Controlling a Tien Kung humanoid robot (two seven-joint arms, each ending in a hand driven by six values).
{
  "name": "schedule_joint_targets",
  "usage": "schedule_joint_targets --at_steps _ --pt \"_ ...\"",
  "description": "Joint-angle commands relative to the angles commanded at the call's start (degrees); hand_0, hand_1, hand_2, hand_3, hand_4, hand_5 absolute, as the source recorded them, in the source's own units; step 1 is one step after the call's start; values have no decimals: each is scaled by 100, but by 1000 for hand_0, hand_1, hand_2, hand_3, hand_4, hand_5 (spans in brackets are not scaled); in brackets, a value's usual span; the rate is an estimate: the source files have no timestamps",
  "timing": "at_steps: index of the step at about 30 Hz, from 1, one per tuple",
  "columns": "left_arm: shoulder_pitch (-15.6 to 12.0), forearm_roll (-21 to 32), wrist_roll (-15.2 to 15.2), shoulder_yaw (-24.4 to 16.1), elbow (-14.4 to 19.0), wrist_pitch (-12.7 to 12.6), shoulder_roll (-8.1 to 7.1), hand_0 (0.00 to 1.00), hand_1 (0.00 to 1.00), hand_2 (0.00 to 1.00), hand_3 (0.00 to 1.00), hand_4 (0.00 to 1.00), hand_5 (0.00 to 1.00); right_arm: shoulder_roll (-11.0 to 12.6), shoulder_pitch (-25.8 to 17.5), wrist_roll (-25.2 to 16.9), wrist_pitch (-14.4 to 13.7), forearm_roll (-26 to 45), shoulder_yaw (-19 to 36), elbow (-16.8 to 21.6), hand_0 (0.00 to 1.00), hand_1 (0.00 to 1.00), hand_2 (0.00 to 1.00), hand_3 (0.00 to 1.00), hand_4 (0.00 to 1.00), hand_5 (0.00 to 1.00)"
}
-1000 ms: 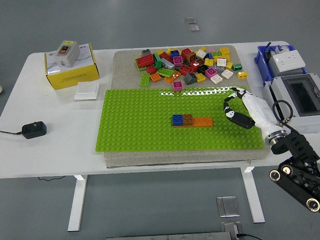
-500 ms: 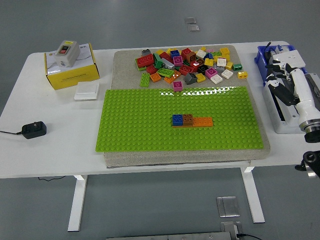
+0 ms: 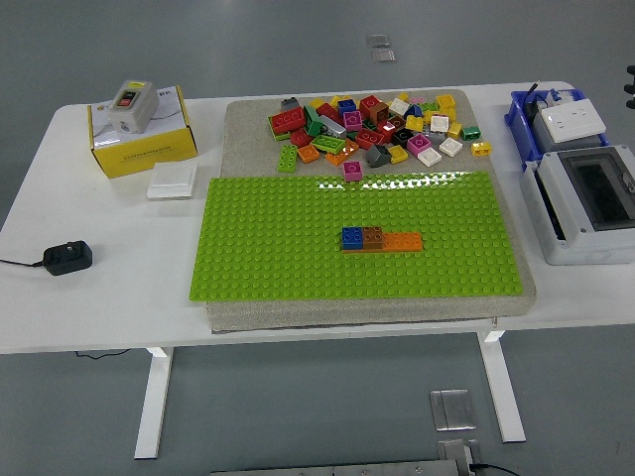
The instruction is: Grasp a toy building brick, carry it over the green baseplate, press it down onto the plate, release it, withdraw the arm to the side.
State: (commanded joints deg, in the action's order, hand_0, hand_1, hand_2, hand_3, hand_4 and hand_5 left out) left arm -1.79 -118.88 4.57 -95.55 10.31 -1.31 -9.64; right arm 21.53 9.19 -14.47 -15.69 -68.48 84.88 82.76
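Green baseplate point(image 3: 298, 258), mid-table: blue point(image 3: 351, 237), brown point(image 3: 372, 236), orange bricks point(image 3: 403, 241) pressed in row. Loose brick pile point(image 3: 372, 127) at far edge. Only black fingertips show at right edge; finger state unknowable.

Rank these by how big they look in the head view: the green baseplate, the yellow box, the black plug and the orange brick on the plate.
1. green baseplate
2. yellow box
3. black plug
4. orange brick, though it looks close to the plug.

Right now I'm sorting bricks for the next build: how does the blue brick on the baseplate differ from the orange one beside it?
The blue brick is roughly square; the orange brick is longer. The blue brick ends the row on the left, the orange brick on the right, with a brown brick between. The blue brick looks taller, the orange brick flatter. Both sit on the green baseplate.
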Motion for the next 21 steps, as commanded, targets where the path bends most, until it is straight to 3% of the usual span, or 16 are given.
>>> schedule_joint_targets --at_steps 3,5,14,16,21 --pt "47 236 29 192 0 -26 -36 630 602 555 624 120 664 7 -42 -9 43 283 53 64 678 741 837 696 728 948" --pt "68 379 34 315 0 -44 -55 629 601 553 621 118 663 17 -60 14 30 300 51 125 670 740 821 691 764 998" --pt "86 727 63 618 0 -86 -72 628 601 554 612 96 651 68 -99 252 -122 -64 -139 267 672 739 818 696 775 998" --pt "83 714 73 582 0 -90 -79 627 601 558 607 91 649 89 -56 481 -263 -392 -367 403 674 738 813 694 777 998" --pt "-1 186 140 43 0 -3 -40 627 601 558 607 91 649 144 380 1043 -349 -1170 -1058 411 674 738 813 694 777 998"
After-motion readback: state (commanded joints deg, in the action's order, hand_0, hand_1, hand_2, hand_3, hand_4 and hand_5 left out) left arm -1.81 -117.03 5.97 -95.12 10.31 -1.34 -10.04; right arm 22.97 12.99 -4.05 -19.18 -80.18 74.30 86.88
